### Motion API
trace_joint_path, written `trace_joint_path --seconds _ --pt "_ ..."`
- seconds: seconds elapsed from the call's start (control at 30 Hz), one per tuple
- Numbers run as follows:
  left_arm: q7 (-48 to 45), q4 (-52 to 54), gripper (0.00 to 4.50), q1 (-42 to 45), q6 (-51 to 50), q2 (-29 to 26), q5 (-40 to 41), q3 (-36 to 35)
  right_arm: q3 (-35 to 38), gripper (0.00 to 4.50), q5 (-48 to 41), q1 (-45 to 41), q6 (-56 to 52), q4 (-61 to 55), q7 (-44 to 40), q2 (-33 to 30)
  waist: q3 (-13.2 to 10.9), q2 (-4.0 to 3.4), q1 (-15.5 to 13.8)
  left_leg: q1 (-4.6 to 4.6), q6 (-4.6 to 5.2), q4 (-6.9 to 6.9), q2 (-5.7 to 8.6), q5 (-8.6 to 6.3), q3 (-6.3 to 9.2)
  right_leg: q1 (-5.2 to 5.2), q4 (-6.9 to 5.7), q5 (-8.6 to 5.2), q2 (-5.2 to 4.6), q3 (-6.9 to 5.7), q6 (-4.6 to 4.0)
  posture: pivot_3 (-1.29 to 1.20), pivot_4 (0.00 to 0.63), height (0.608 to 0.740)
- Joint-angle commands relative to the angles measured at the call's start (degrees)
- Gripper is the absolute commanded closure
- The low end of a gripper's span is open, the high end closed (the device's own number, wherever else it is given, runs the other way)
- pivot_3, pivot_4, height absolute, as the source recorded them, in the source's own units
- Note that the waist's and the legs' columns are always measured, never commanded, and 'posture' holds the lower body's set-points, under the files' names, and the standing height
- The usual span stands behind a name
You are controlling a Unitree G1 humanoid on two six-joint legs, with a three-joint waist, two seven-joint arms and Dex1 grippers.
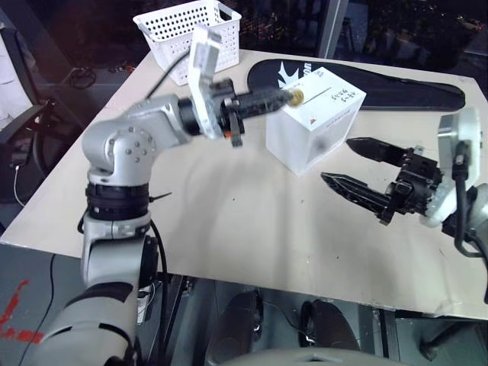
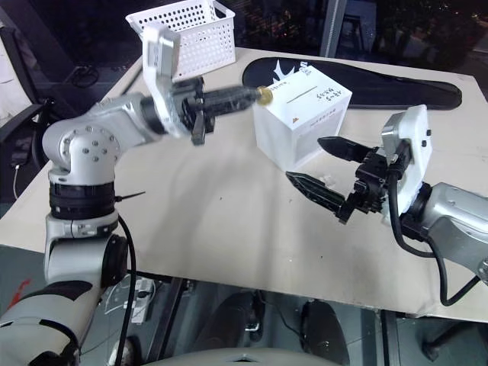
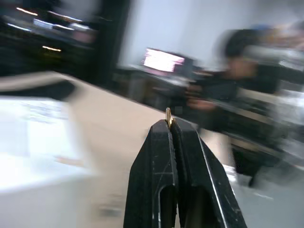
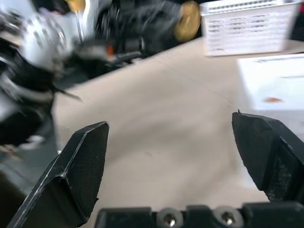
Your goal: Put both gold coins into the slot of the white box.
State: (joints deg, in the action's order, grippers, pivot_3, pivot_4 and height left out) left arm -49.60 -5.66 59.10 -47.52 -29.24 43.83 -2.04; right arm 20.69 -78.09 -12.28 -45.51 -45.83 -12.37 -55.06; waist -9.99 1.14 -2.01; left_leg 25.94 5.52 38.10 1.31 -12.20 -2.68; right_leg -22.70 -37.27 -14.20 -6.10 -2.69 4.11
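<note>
Coin in the air, still short of the white box and its slot

The gold coin (image 1: 296, 94) sits pinched at the tip of the left gripper (image 2: 261, 94), whose fingers are pressed together on it, up in the air, clear of the white box (image 1: 314, 120). The slot (image 1: 329, 89) is a thin dark line on the box top, still some way off from the coin, running away from it. The right gripper (image 1: 358, 169) moves beside the box's front, fingers spread wide and holding nothing, so the left arm is nearer.
</note>
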Motion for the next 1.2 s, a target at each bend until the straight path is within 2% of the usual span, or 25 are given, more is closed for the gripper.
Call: trace_joint_path --seconds 0.03,0.13,0.27,0.5,0.73,1.2 --pt "5.0 -11.9 4.50 10.4 3.1 2.4 -10.7 5.1 7.2 0.03 3.3 2.4 1.5 -2.5 -1.3 -2.6 0.0 0.04 -0.5 0.02 0.00 0.00 0.00 0.00 0.00 -0.01 0.04 0.05 0.01 -0.01 0.08 0.00 0.150 0.740" --pt "4.7 -21.8 4.50 16.7 5.7 4.3 -17.5 8.8 9.5 0.03 4.8 3.8 1.9 -3.0 -1.3 -3.5 0.0 0.05 -0.4 0.17 0.24 0.04 0.01 -0.14 0.08 -0.01 0.19 0.12 0.16 -0.23 0.22 0.00 0.150 0.740" --pt "2.7 -39.7 4.50 25.3 8.8 9.1 -21.7 8.8 11.0 0.03 5.9 4.9 2.6 -4.0 0.0 -3.5 0.0 0.07 -0.2 0.28 0.19 0.04 0.03 -0.11 0.00 -0.06 0.29 0.13 0.24 -0.41 0.28 0.00 0.150 0.740" --pt "0.1 -56.0 4.50 32.5 14.4 14.0 -26.7 6.7 14.5 0.03 6.7 7.1 2.5 -6.1 2.2 -3.7 -0.1 0.08 -0.2 0.68 0.18 0.09 0.06 -0.10 0.01 -0.39 0.30 0.18 0.25 -0.48 0.40 0.00 0.150 0.740" --pt "-0.5 -61.4 4.50 35.3 15.5 16.4 -29.0 4.2 18.1 0.03 4.7 10.3 1.7 -6.3 5.2 -3.7 -0.1 0.10 -0.3 0.80 0.24 0.24 0.10 -0.13 0.04 -0.41 0.29 0.25 0.22 -0.51 0.51 0.00 0.150 0.740" --pt "-0.3 -60.7 4.50 36.6 15.0 18.7 -32.5 1.7 21.3 0.03 0.8 14.0 1.2 -0.8 8.7 -3.3 -0.1 0.10 -0.3 0.79 0.25 0.30 0.12 -0.13 0.02 -0.40 0.23 0.27 0.21 -0.48 0.52 0.00 0.150 0.740"
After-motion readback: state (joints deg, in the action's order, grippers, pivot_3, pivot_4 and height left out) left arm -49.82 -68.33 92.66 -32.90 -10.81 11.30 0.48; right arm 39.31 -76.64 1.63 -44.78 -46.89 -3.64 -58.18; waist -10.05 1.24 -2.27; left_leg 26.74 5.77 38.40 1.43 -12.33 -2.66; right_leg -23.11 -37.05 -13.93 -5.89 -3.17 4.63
